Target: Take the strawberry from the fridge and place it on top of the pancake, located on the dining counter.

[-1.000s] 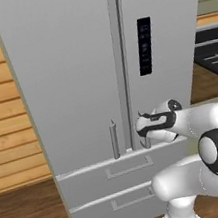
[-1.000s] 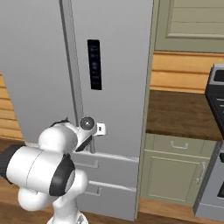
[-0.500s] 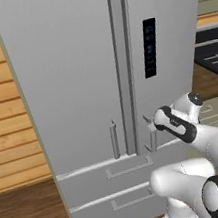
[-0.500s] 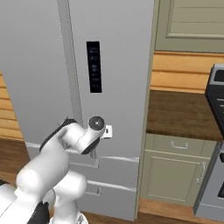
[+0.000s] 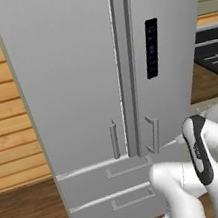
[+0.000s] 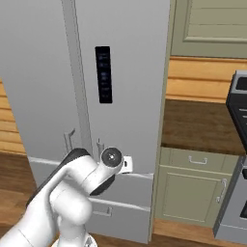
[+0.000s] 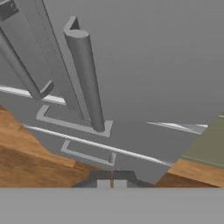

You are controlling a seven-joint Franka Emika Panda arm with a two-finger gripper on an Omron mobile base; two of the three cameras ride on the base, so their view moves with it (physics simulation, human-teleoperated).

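With jaws now drawn together on nothing, claw (image 7: 111,183) swung rightward, off right door handle (image 7: 86,78) of slightly open fridge (image 5: 76,86); strawberry presumably inside, hidden; door opening just begun.

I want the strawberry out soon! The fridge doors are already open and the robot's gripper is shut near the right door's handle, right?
Not quite. The left fridge door is closed and the right one only slightly ajar, as the left base view shows; no shelves are visible. The rest holds: in the hand view the gripper is shut, fingertips together, close below the right door's handle and not gripping it.
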